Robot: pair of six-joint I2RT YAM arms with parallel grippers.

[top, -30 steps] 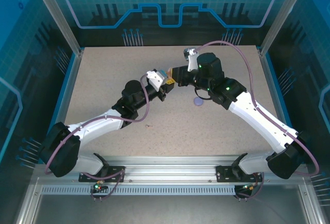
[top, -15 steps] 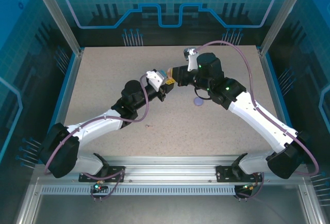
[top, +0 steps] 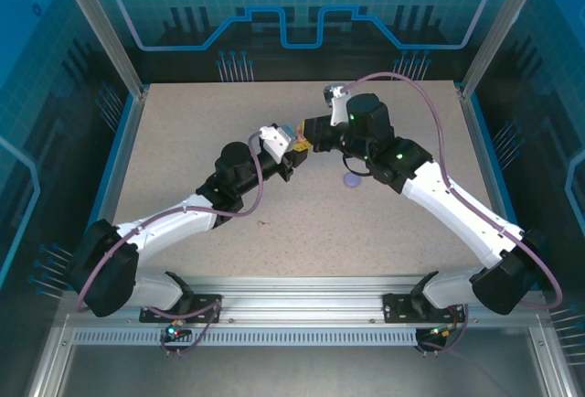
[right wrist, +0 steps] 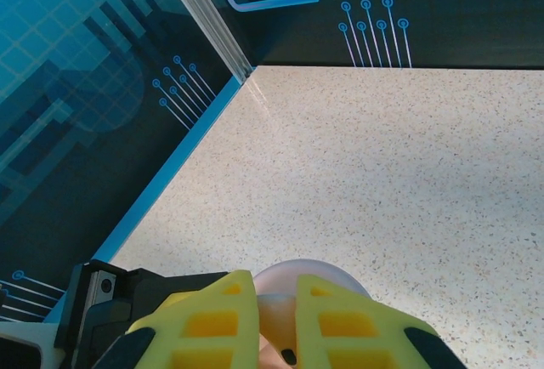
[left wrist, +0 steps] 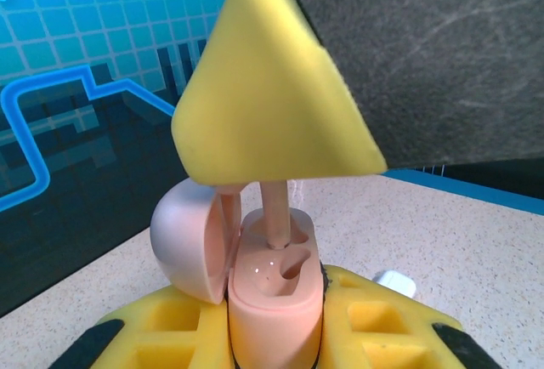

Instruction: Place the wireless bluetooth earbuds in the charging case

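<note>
left gripper [left wrist: 276, 328] clamping shut around pink charging case [left wrist: 274, 297], lid [left wrist: 183, 237] hanging open at its left | right gripper [right wrist: 274, 318] pinching pink earbud [left wrist: 274, 212], thin stem reaching down into one socket [left wrist: 285, 240] | both hovering over table [top: 183, 141] middle, toward its far edge

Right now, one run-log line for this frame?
phase: inserting | left claw: shut on pink case, lid open | right claw: shut on pink earbud, stem entering case | seated: not yet
</note>
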